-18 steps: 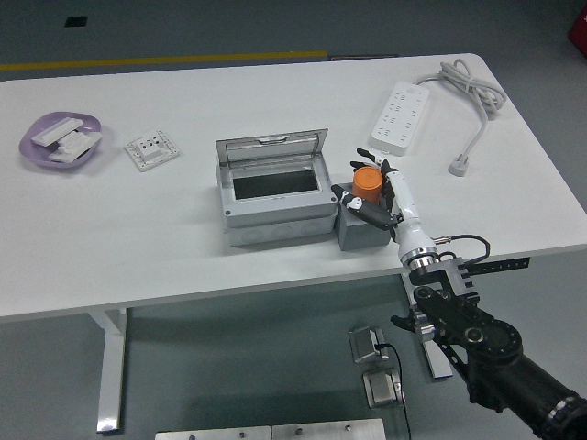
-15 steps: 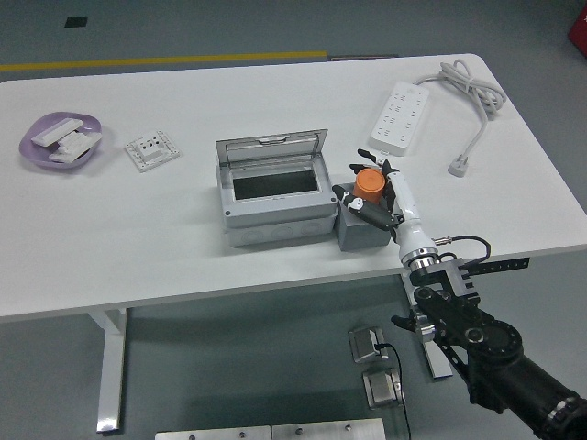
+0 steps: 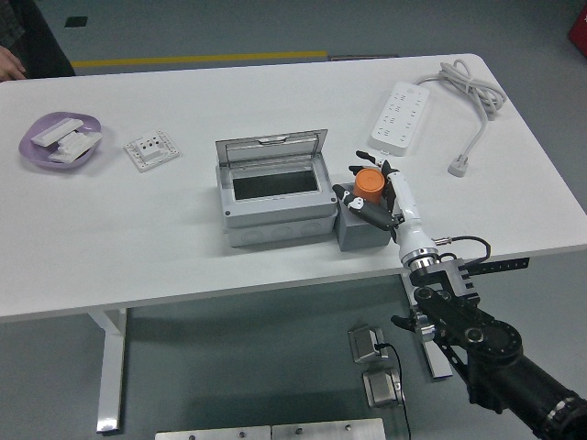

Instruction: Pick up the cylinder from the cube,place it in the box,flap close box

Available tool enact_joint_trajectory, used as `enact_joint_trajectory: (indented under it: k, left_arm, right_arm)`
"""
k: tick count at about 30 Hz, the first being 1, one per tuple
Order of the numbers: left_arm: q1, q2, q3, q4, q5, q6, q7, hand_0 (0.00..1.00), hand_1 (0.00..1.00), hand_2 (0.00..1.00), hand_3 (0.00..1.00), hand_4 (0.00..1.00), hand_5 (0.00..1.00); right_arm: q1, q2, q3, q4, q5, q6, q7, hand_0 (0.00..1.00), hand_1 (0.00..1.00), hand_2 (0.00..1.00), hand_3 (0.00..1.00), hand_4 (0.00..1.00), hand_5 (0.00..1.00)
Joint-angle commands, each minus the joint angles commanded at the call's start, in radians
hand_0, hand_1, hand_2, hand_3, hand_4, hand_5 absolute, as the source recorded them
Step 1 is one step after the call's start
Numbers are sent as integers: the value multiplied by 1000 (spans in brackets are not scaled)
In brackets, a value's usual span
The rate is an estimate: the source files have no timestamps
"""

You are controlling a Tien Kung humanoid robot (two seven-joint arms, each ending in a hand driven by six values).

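Observation:
An orange cylinder (image 3: 369,182) stands on a grey cube (image 3: 359,229) just right of the grey box (image 3: 275,206). The box's clear lid (image 3: 271,146) is tipped up at the back and its dark inside shows. My right hand (image 3: 371,188) comes in from the lower right on a white forearm, its black-tipped fingers (image 3: 352,203) curled around the cylinder, which still rests on the cube. The left arm is out of sight.
A white power strip (image 3: 402,115) with its grey cable (image 3: 472,92) lies at the back right. At the far left sit a purple dish (image 3: 59,139) of white parts and a white socket plate (image 3: 151,149). A person's dark sleeve (image 3: 27,41) shows at the top left corner.
A person's dark sleeve has come into the top left corner. My right hand and the cylinder have barely shifted.

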Motion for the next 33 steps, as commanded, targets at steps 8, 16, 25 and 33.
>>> enact_joint_trajectory:
  k: [8,16,25,33]
  left_arm:
    - [-4,1,0,0,1,-2,-3,636,683,686,785,706,837]
    - [-5,2,1,0,-2,-3,-6,635,682,685,781,698,835]
    - [-7,2,5,0,-5,-6,-11,635,682,683,779,697,836]
    - [-7,1,4,0,-3,-8,-17,635,682,683,778,696,836]
  right_arm:
    - [14,5,-3,-16,0,-20,-11,730,731,670,790,929,259]
    - [22,19,-7,-34,-12,-38,-26,587,625,567,665,583,2]
    - [24,24,-12,-39,-22,-57,-45,441,522,549,642,454,2]
    - [26,26,-18,-34,-24,-71,-66,289,433,550,633,240,2]
